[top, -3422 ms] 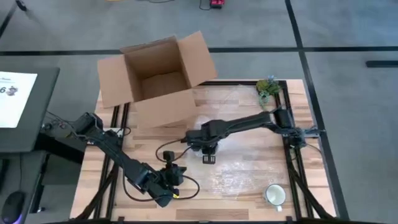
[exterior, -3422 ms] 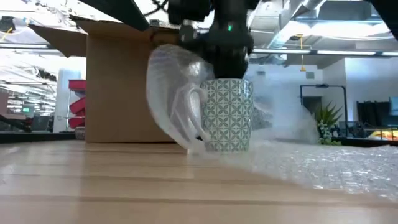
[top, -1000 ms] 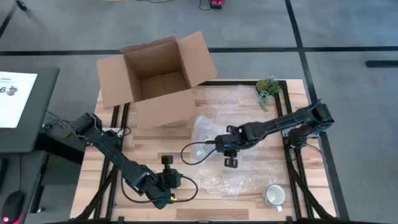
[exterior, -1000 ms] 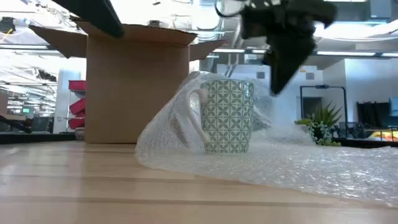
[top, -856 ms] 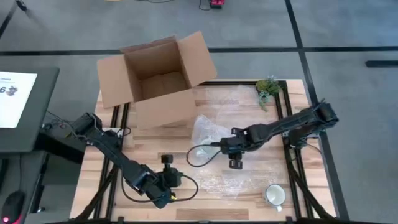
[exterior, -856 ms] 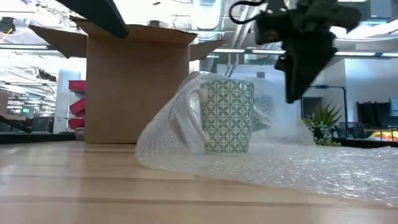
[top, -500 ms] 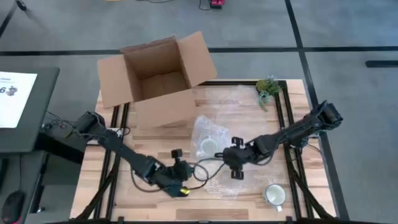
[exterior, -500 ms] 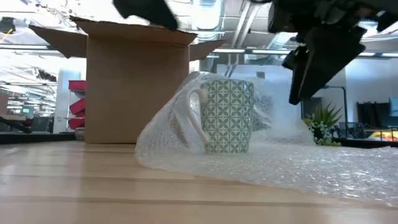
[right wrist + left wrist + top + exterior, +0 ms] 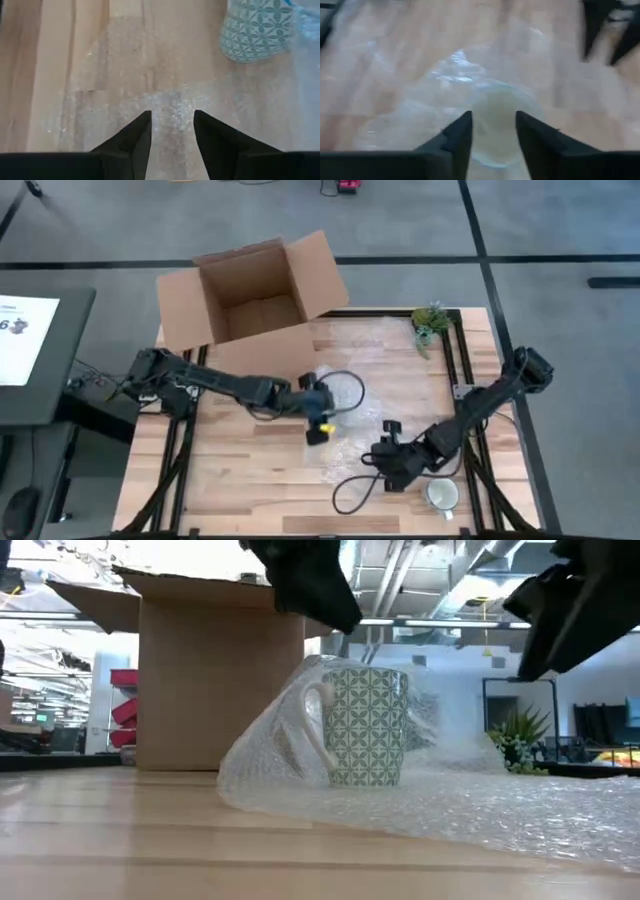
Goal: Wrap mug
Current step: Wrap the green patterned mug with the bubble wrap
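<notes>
Two arms over table (image 9: 250, 470), both above the wood, neither touching anything. Left gripper (image 9: 492, 117): reached in to mid-table, just near of box (image 9: 250, 305), hanging directly above mug (image 9: 368, 725). Fingers parted about mug-wide, nothing held. Looking down past them in left wrist view onto a round rim under shiny film, blurred. Right gripper (image 9: 171, 117): pulled back to near-right part of table, well apart from mug, close to second mug (image 9: 441, 495). Fingers parted to a moderate gap, empty, only wood and thin wrap (image 9: 500, 805) below them.

Mug itself: upright at mid-table, green-and-white lattice pattern, pale handle pointing left in low view. Sitting on wrap, with one flap humped up round handle side and far side. Patterned front apparently bare in low view; not closed over. Rest of wrap spread flat to the right and toward near edge.

Box: open, flaps up, at far-left of table, behind mug in low view. Plant (image 9: 431, 320): small, at far-right corner. Second mug: upright, white inside, at near-right corner, off to the side of wrap; touching it or not, cannot tell.

In low view, dark bulk of left arm above mug at top, dark bulk of right arm at upper right, both clear of mug.
</notes>
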You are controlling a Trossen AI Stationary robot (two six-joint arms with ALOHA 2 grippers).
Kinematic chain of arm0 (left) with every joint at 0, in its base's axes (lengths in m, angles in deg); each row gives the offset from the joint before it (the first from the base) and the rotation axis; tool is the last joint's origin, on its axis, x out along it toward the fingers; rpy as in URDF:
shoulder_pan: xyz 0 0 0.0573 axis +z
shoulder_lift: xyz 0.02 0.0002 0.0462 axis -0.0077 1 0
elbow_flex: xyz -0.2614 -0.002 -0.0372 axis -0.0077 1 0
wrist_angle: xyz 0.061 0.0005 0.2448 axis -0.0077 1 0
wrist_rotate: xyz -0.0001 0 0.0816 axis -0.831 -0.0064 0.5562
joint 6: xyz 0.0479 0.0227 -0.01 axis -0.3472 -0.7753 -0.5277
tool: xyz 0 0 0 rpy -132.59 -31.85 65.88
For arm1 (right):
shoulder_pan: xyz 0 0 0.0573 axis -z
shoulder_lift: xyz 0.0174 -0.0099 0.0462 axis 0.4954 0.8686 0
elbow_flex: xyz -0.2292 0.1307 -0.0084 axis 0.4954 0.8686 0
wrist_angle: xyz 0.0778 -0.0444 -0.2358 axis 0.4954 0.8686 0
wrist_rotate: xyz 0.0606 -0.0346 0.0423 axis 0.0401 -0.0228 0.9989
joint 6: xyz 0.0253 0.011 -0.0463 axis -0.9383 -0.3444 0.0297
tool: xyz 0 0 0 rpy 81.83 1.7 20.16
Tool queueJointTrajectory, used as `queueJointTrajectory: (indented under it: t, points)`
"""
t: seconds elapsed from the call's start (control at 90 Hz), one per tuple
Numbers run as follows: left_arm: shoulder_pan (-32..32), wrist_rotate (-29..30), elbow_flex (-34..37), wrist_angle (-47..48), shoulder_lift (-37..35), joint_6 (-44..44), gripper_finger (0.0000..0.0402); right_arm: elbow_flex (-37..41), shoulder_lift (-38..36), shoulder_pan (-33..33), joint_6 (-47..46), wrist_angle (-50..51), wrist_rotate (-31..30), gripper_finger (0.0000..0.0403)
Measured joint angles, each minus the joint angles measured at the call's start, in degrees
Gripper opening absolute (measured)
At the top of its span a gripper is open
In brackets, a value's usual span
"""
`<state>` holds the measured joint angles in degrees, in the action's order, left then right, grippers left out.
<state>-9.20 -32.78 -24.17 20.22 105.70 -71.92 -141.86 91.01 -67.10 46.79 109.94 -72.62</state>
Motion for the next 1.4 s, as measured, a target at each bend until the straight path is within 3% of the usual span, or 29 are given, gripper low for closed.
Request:
queueJointTrajectory:
  t: [0.144,0.356,0.578,0.722,0.989,1.133,1.4]
  points:
    - [3.06,-2.97,-0.04,-0.04,1.69,-0.46,0.0198,0.0,0.04,-1.12,-0.02,-0.73,-0.69,0.0137]
    - [4.27,-4.17,0.07,1.36,7.76,-1.33,0.02,0.0,0.06,-1.51,0.26,-2.16,-1.57,0.0137]
    - [4.27,-5.08,0.04,1.1,9.29,-1.52,0.0194,0.0,0.09,-1.47,0.34,-2.49,-1.56,0.0137]
    - [4.29,-9.49,0.04,0.53,9.33,-1.98,0.0156,0.0,0.09,-1.47,0.5,-2.64,-1.57,0.0137]
    - [4.32,-15.14,0.04,0.51,9.27,-4.1,0.0018,-0.94,0.11,-1.89,1.99,-4.33,-1.46,0.0137]
    - [4.01,-18.11,-1.78,6.23,9.05,-5.59,0.0015,-2.64,0.08,-2.43,1.99,-2.94,-1.55,0.0137]
    - [0.88,-18.63,-5.25,16.06,9.05,-16.4,0.0006,-0.9,0.1,-2.72,0.66,-3.37,-2.87,0.0137]
